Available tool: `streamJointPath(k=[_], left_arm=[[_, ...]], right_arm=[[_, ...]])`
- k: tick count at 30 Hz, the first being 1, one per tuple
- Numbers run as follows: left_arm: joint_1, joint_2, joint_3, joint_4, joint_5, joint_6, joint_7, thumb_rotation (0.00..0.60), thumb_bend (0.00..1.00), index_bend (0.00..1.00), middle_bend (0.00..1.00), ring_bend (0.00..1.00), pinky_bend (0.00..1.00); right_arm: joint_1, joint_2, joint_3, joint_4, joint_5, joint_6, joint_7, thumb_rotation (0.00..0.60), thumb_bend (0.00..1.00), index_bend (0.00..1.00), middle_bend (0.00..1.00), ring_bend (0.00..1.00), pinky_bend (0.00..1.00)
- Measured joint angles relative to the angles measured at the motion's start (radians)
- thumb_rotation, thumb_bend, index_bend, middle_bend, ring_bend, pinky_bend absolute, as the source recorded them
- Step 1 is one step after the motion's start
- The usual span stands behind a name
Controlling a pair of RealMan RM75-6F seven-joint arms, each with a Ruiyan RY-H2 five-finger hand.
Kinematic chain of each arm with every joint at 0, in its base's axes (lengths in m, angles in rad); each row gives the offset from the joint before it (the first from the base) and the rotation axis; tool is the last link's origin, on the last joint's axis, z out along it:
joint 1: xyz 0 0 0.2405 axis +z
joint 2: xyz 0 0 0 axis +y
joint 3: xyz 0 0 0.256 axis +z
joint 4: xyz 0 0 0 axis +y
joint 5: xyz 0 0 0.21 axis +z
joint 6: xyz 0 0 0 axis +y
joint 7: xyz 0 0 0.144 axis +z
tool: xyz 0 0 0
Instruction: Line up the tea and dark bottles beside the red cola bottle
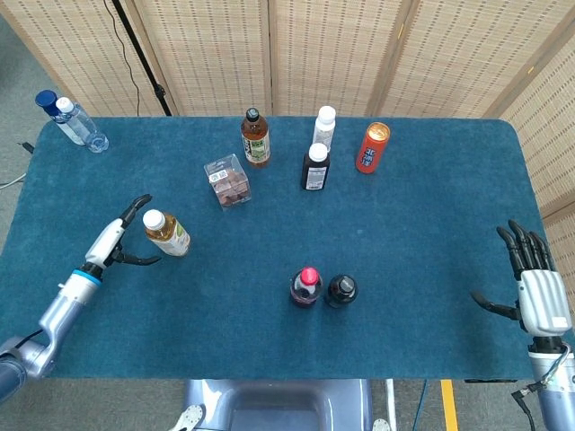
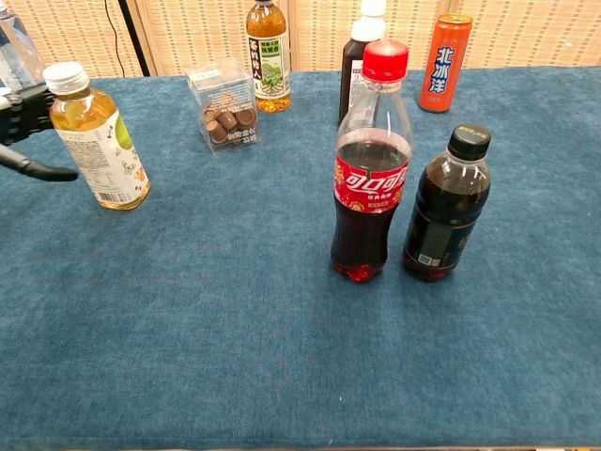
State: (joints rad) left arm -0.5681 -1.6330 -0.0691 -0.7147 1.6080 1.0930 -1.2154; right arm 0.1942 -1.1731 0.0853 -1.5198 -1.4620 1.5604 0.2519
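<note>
The left hand [image 1: 121, 235] reaches in from the table's near-left side on a forearm angled up toward the middle, its fingers spread and empty, thumb low and the other fingers arched above. The tea bottle [image 1: 166, 233] stands upright just beside it, in the gap the fingers frame, though no contact shows (the chest view catches only dark fingertips [image 2: 28, 99] at the frame's left edge, close to the bottle's shoulder). The right hand [image 1: 535, 285] hangs at the table's far right edge, palm down toward the table, fingers straight, apart and pointing away from the robot, holding nothing.

Well to the right of the left hand, and about midway between the two hands, the red cola bottle [image 1: 306, 286] stands upright with the dark bottle [image 1: 341, 290] just beside it, on the side nearer the right hand; the two are close but a sliver of cloth shows between them in the chest view.

The table [image 1: 422, 197] is covered in deep blue cloth. Beyond the left hand sits a clear box of brown pieces [image 1: 227, 180]; farther back stand a brown-capped tea bottle [image 1: 255, 138], a small dark bottle with a white cap [image 1: 315, 167], a white bottle [image 1: 324, 127] and an orange can [image 1: 372, 147]. A clear water bottle [image 1: 76, 121] stands at the far-left corner. Woven folding screens [image 1: 359, 54] close the room behind.
</note>
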Motion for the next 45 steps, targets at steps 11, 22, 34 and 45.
streamJointPath(k=[11, 22, 34, 45], left_arm=[[-0.048, -0.157, -0.033, 0.143, -0.056, 0.001, -0.061, 0.6, 0.6, 0.4, 0.36, 0.34, 0.49], [-0.047, -0.174, -0.042, 0.125, -0.067, 0.082, -0.079, 0.6, 0.62, 0.51, 0.45, 0.43, 0.53], [-0.046, -0.065, 0.059, -0.182, 0.087, 0.246, -0.017, 0.6, 0.59, 0.51, 0.45, 0.43, 0.53], [-0.117, -0.156, 0.113, -0.351, 0.118, 0.111, 0.23, 0.6, 0.58, 0.51, 0.45, 0.43, 0.53]], right_arm=[[-0.007, 0.001, 0.012, 0.002, -0.017, -0.01, 0.02, 0.6, 0.0, 0.0, 0.0, 0.0, 0.0], [-0.012, -0.004, 0.023, 0.003, -0.021, -0.019, 0.019, 0.6, 0.0, 0.0, 0.0, 0.0, 0.0], [-0.018, -0.005, 0.038, 0.0, -0.022, -0.023, 0.019, 0.6, 0.0, 0.0, 0.0, 0.0, 0.0], [-0.022, -0.003, 0.05, 0.008, -0.014, -0.036, 0.029, 0.6, 0.0, 0.0, 0.0, 0.0, 0.0]])
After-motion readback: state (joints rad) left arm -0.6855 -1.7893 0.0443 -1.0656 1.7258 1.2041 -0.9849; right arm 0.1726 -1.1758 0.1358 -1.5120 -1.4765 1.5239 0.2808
